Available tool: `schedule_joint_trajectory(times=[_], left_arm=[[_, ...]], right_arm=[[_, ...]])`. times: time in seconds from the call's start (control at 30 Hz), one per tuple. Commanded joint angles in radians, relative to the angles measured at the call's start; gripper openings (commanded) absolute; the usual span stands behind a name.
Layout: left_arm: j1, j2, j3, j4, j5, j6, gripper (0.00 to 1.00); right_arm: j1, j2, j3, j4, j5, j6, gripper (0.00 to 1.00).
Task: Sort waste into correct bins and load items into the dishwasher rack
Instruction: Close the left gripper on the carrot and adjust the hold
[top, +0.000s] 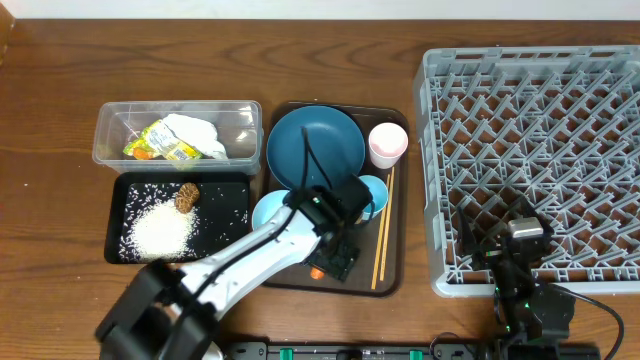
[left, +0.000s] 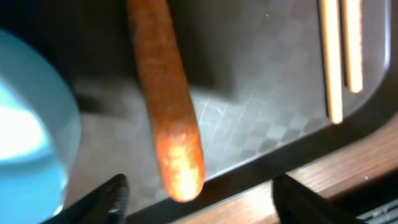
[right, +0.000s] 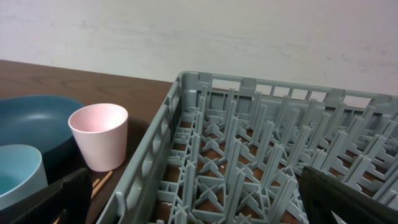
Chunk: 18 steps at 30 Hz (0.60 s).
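Overhead, the left gripper (top: 336, 252) hovers over the lower edge of the brown tray (top: 396, 272), with an orange speck beside it, probably the carrot (top: 316, 271). In the left wrist view its fingers (left: 113, 196) stand wide apart, and the carrot lies loose between them on the tray, centre frame. In the right wrist view the right gripper (right: 199, 205) gapes wide at the bottom, by the grey rack (right: 249, 124).

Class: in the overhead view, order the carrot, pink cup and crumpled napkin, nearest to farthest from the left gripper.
1. Carrot, right at the left gripper.
2. Pink cup, brown tray's far right corner.
3. Crumpled napkin, in the clear tub.
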<state>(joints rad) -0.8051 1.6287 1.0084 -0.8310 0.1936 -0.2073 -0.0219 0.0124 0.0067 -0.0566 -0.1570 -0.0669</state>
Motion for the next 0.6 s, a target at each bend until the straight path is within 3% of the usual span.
schedule_joint_trajectory(times=[0.0, 0.2, 0.4, 0.57], left_arm=[[-0.003, 0.076, -0.002, 0.011, 0.061, 0.048, 0.78], [0.018, 0.156, 0.041, -0.024, 0.077, 0.061, 0.78], [0.03, 0.155, 0.042, -0.031, 0.087, 0.061, 0.4], [0.03, 0.14, 0.06, -0.068, 0.083, 0.061, 0.36]], right_arm=[[0.005, 0.0, -0.001, -0.004, -0.004, -0.013, 0.99], [0.005, 0.0, -0.001, -0.004, -0.004, -0.013, 0.99], [0.005, 0.0, -0.001, -0.004, -0.004, -0.013, 0.99], [0.005, 0.0, -0.001, -0.004, -0.004, -0.013, 0.99]])
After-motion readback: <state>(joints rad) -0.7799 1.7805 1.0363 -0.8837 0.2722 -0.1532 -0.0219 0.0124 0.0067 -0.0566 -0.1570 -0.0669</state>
